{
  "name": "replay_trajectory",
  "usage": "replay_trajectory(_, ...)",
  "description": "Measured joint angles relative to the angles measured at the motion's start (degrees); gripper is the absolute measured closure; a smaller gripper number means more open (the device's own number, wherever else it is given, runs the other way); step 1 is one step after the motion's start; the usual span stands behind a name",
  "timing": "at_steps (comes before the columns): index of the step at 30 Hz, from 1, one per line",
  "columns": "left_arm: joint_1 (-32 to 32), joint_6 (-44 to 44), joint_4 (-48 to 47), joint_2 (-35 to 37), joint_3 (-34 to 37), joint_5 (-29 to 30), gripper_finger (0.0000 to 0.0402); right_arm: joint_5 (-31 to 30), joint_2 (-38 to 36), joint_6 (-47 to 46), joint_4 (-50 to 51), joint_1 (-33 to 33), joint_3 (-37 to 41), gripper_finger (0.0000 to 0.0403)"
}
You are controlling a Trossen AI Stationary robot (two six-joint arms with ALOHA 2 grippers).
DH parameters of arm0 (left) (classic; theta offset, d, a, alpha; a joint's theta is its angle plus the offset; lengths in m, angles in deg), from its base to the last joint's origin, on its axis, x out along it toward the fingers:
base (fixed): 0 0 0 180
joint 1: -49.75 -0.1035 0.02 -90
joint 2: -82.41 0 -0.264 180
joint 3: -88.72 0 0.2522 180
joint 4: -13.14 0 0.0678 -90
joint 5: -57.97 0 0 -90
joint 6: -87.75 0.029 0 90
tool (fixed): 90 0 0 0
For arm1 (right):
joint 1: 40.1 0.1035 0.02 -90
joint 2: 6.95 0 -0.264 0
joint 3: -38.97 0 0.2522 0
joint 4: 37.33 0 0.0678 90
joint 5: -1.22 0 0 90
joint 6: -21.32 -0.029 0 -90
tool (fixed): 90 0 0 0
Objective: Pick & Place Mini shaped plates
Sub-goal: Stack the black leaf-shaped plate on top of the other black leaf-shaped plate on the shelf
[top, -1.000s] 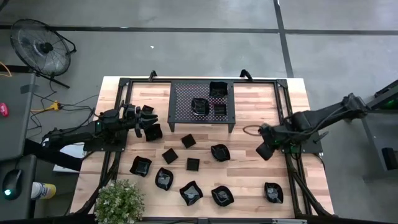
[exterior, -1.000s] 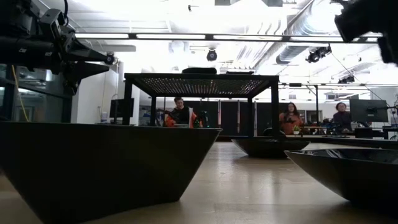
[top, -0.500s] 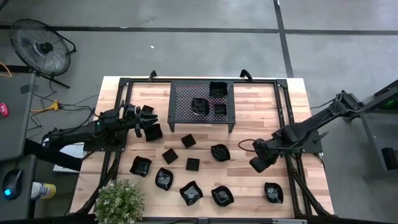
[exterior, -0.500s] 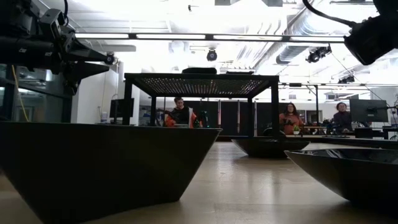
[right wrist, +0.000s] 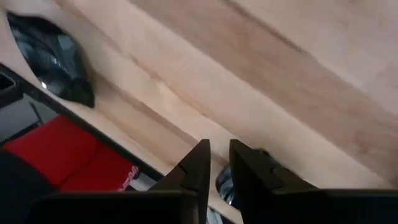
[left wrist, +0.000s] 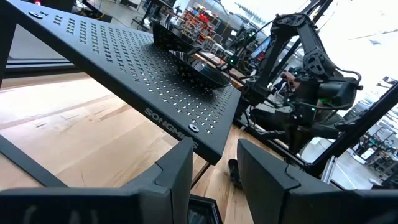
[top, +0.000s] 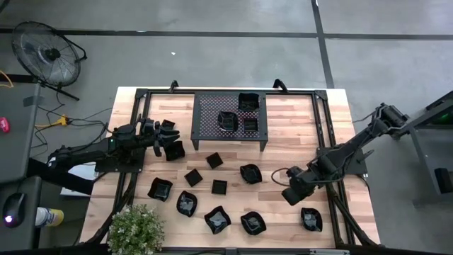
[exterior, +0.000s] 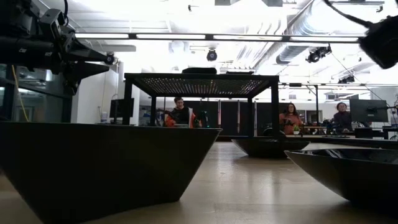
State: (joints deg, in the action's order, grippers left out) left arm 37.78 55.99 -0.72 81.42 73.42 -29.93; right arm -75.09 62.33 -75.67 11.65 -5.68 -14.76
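Several mini shaped plates lie on the wooden table, among them a wavy one [top: 250, 172] near the middle and one [top: 311, 218] at the near right. Three more sit on the black perforated rack [top: 230, 117] at the far side. My right gripper [top: 292, 193] hangs tilted down over bare wood between those two plates, touching nothing. In its wrist view its fingers [right wrist: 219, 167] stand a narrow gap apart with nothing between them; a plate's rim [right wrist: 227, 183] shows just beyond them and another plate [right wrist: 53, 56] farther off. My left gripper [left wrist: 214, 177] waits level at the table's left, open and empty.
Black frame rails [top: 322, 134] run along both sides of the table. A potted plant [top: 136, 228] stands at the near left corner. A row of plates [top: 217, 219] lies along the near edge. People sit in the room beyond the table [exterior: 180, 115].
My right gripper has swung from beside the right rail toward the table's near edge and a little leftward, sinking as it went. It now hangs closer to the near-right plate. No plate has moved.
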Motion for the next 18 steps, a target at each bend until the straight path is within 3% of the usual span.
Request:
replay_trajectory(9,0.0,0.0,0.0,0.01,0.0,0.0,0.0277,3.28,0.12,-1.6,3.87,8.12,-0.04,0.0329)
replay_trajectory(18,0.0,0.0,0.0,0.01,0.02,-0.01,0.0277,1.65,0.12,-5.04,8.47,12.82,0.21,0.0297)
